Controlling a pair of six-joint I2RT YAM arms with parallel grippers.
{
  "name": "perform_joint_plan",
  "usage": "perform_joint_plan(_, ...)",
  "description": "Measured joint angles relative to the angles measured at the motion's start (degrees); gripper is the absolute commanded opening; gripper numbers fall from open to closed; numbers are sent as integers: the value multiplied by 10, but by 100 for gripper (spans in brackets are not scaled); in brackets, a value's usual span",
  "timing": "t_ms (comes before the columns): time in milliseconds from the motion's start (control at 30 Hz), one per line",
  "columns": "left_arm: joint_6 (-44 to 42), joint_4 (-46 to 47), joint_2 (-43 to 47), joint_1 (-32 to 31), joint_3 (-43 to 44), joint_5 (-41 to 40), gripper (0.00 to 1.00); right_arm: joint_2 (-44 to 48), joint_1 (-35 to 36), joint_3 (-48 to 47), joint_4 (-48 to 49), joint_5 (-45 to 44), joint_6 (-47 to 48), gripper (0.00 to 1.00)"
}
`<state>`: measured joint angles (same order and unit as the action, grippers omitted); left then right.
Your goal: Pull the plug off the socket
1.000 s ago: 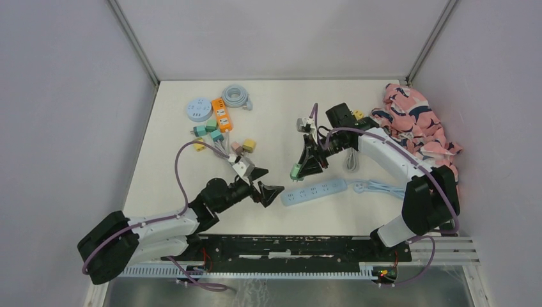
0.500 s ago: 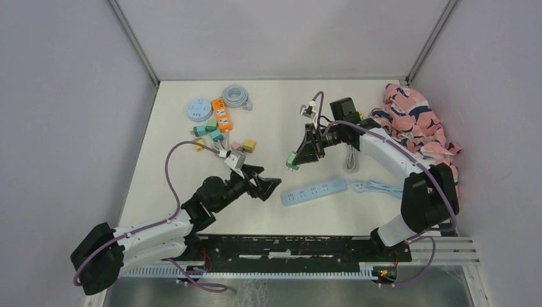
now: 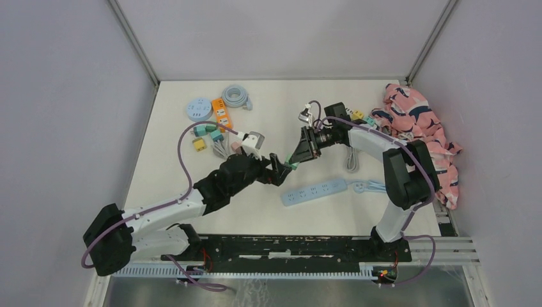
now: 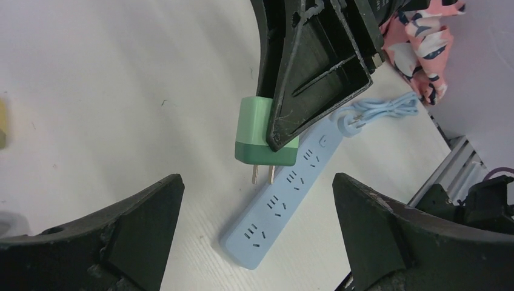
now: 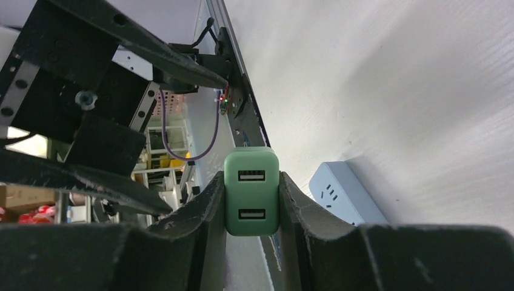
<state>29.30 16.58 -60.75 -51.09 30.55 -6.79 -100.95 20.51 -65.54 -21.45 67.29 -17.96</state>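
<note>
A green two-port plug (image 5: 251,191) hangs in the air with its two prongs bare, clear of the socket. My right gripper (image 5: 251,177) is shut on its sides. In the top view the plug (image 3: 293,165) sits above the table's middle. The socket, a light-blue power strip (image 3: 314,190), lies flat below it, and its visible sockets hold nothing. My left gripper (image 4: 256,182) is open wide, its jaws on either side of the plug's (image 4: 257,130) prongs without touching them. The power strip (image 4: 285,206) shows underneath.
At the back left lie several small coloured plugs (image 3: 217,134), an orange strip (image 3: 222,114), a round blue socket (image 3: 199,109) and a coiled cable (image 3: 236,96). A pink patterned cloth (image 3: 422,128) fills the right edge. The strip's cord (image 3: 377,187) trails right.
My right gripper has tilted over and carried the plug down and sideways. My left arm has swung up and right, so its open jaws now flank the plug.
</note>
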Motion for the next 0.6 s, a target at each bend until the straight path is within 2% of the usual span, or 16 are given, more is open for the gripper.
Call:
perform_joint_plan(200,-14,-123,-97,-44,130,-60,100,-15,-3,0,-1,0,-30,7)
perform_joint_plan(233,-18,-139,-115,-50,150,-69,97,-17,-3,-1,-2,0,-32,7)
perform_joint_plan(333,-31,-177,-158,-59,192,-85,81,-21,-3,-3,-3,0,-35,8)
perform_joint_plan(533,-49,-236,-221,-61,246,-97,72,-22,-3,-7,-5,0,-37,8)
perform_joint_plan(600,-55,-248,-233,-61,256,-98,57,-22,-3,-9,-5,0,-37,8)
